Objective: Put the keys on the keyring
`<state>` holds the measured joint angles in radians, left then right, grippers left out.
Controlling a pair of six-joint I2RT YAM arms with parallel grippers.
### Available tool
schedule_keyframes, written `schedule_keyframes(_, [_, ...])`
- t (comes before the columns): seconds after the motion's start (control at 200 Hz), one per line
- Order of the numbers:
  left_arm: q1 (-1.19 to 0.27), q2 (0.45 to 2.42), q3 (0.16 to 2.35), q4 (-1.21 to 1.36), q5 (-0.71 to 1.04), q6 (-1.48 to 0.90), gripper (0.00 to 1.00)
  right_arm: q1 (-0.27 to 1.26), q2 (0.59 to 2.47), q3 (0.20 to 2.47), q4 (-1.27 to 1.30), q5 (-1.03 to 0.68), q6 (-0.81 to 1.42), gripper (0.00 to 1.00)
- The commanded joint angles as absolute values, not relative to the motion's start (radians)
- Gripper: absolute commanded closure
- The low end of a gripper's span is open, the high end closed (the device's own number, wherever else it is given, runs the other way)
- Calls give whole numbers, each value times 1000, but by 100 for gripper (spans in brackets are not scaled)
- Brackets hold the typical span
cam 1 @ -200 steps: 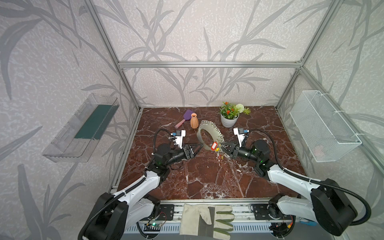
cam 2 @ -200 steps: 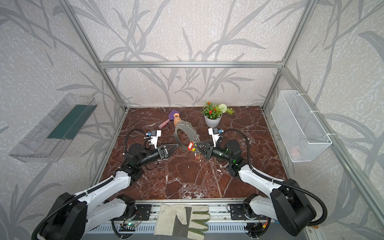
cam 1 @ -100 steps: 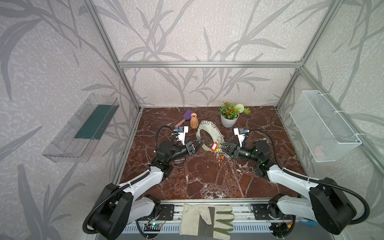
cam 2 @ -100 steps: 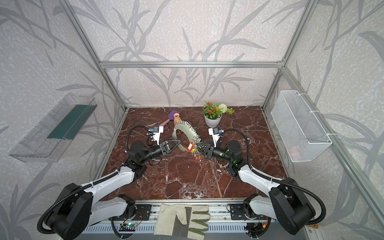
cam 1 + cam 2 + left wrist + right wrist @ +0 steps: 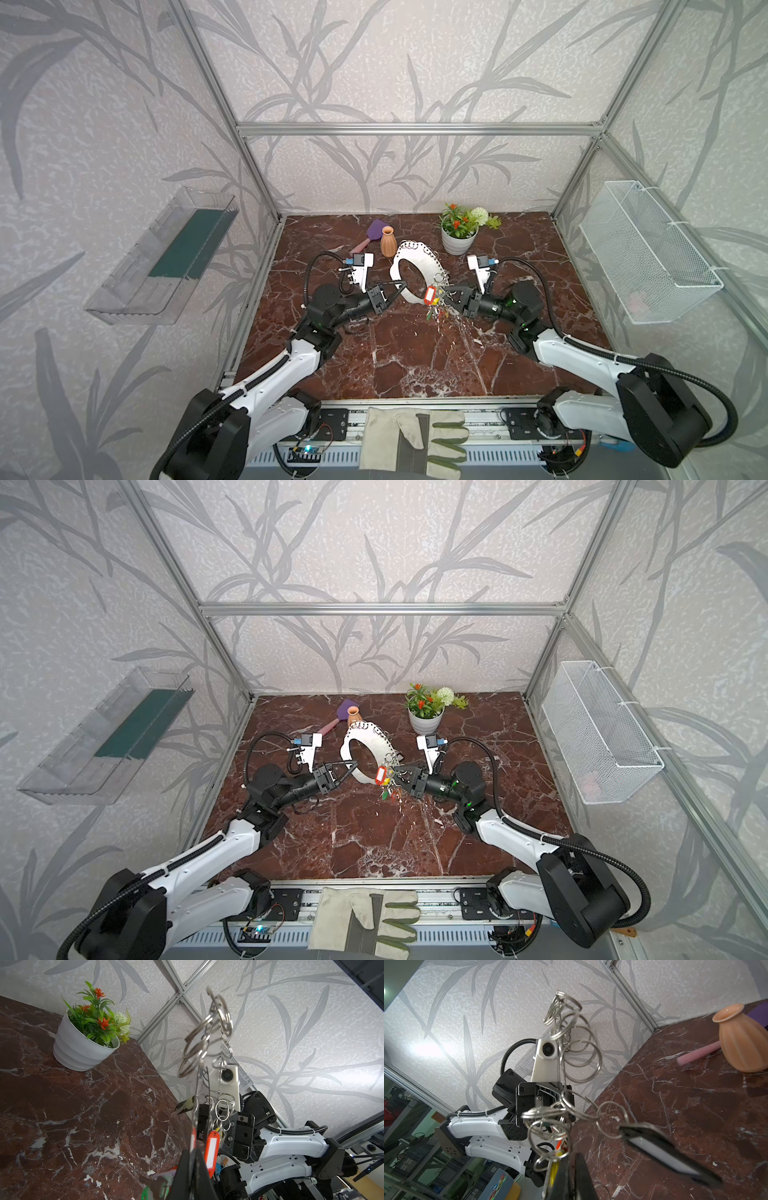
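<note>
The keyring, a pale grey oval plate fringed with silver split rings, is held upright above the marble floor between both arms. My left gripper is shut on its near left edge. In the left wrist view the plate runs edge-on into the shut left gripper. My right gripper is shut on the opposite edge among the rings. The keys hang there in a bunch: a red tag, a yellow one, a green one.
An orange vase and a purple brush lie just behind the keyring. A potted plant stands at the back right. A wire basket hangs on the right wall, a clear shelf on the left. A glove lies on the front rail.
My left gripper has kept its hold on the keyring's edge. The right gripper has kept its hold and barely moved.
</note>
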<state>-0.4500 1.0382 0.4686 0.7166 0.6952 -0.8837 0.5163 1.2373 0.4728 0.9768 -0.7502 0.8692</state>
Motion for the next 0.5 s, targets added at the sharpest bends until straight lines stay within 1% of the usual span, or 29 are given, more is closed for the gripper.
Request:
schedule_keyframes(0.0, [-453,960,545,455,625,-824,100,508,1213,472,990,-697,815,82])
schedule_keyframes(0.055, [-453,920,599,259,579,-768,100,502,1187,477,938,-676,790,72])
schedule_keyframes(0.105, [-454,891,647,99,525,-719,100,493,1157,481,858,-639,755,60])
schedule_keyframes(0.19, [-449,868,740,-150,456,-650,100,478,1106,495,705,-586,690,48])
schedule_keyframes(0.255, [-447,870,813,-295,431,-600,100,470,1068,505,638,-562,649,43])
schedule_keyframes(0.365, [-446,899,947,-516,340,-524,100,467,1006,521,506,-494,566,37])
schedule_keyframes(0.495, [-446,979,1137,-772,284,-416,100,467,969,530,401,-420,507,34])
